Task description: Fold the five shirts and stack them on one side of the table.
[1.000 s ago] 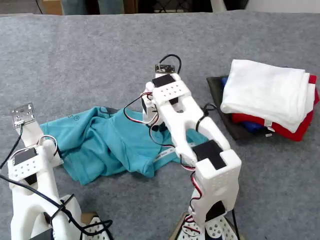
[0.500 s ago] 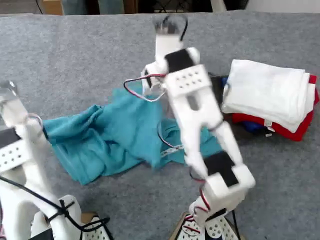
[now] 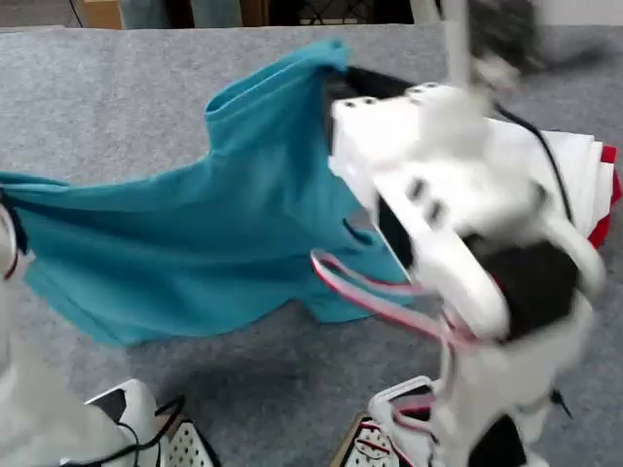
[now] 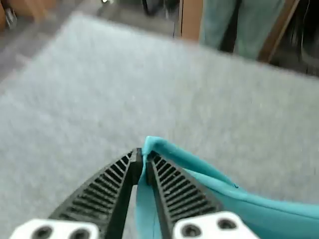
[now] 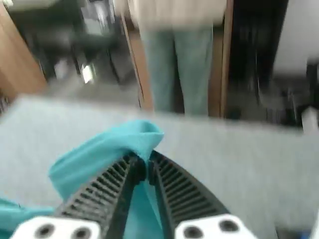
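Teal fabric is spread wide in the air: the teal shirt (image 3: 195,233) hangs as a taut sheet above the table (image 3: 117,88), pinched at two corners. One corner is held high, close to the stack of folded shirts (image 3: 582,185). The other is stretched out well apart from that stack. The shirt's lower hem droops toward the grey surface between them.

From the high view most of the span of the shirt can be read, with one edge standing up near the stack. The right arm (image 3: 458,214) rises in front of the stack and covers much of it. The stack's white shirt (image 3: 584,156) lies on top, and a red shirt (image 3: 609,199) peeks out beneath at the side away from the teal shirt. The left arm (image 3: 10,243) appears as a sliver at the corner farthest from the stack.

The wrist views give what the high view hides, which is the grip itself. In the left wrist view the left gripper (image 4: 143,157) has its ridged black jaws pressed together on a small fold of the teal shirt (image 4: 239,199), with the rest of the cloth trailing away. In the right wrist view the right gripper (image 5: 144,162) is likewise clamped on a bunched corner of the teal shirt (image 5: 99,154), which folds over the jaw tips.
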